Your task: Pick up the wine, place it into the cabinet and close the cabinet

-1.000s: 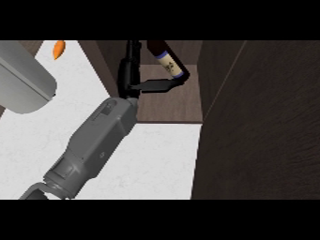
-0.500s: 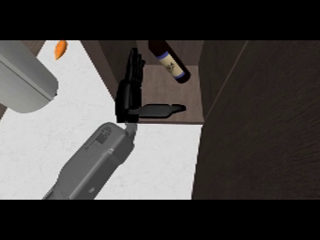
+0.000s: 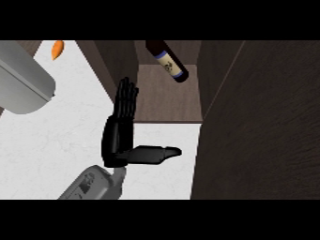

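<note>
The wine bottle (image 3: 169,63), dark with a white and blue label, lies tilted at the back of the open cabinet's brown shelf (image 3: 166,105). Nothing holds it. My left hand (image 3: 118,136) is open over the white counter, just in front of the shelf's left edge. Its fingers point straight away and its thumb sticks out to the right. A clear gap separates the hand from the bottle. My right hand is out of sight.
A tall dark panel (image 3: 273,131) of the cabinet fills the right side. A large grey rounded object (image 3: 13,79) sits at the upper left. A small orange item (image 3: 57,49) lies on the white counter (image 3: 44,140) beyond it.
The left hand let go of the wine bottle and drew back out of the cabinet toward me. The bottle stayed on the shelf.
</note>
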`<state>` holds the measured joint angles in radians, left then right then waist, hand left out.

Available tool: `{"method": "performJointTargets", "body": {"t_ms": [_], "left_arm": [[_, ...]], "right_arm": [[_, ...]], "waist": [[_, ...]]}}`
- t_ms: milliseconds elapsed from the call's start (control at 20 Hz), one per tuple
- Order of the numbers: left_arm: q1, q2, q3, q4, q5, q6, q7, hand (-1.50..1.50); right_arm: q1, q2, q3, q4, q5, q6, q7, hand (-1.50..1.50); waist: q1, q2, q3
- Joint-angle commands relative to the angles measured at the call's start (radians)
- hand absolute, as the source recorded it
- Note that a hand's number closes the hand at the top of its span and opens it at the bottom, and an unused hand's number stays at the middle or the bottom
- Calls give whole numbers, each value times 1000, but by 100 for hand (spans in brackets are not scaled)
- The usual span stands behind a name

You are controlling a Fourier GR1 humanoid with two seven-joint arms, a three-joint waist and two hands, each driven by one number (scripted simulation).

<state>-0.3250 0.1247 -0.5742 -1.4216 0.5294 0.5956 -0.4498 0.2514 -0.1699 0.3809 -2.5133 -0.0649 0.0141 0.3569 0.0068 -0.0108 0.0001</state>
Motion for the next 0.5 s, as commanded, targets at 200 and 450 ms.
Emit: {"method": "performJointTargets", "body": {"t_ms": [200, 450], "left_arm": [[243, 78, -83, -282, -68, 44, -10, -150], [358, 166, -52, -320, -44, -19, -55, -150]], "right_arm": [[80, -97, 71, -199, -3, 74, 98, 150], [39, -157, 185, -158, -74, 166, 150, 150]], "waist": [[-7, 2, 0], [6, 5, -2]]}}
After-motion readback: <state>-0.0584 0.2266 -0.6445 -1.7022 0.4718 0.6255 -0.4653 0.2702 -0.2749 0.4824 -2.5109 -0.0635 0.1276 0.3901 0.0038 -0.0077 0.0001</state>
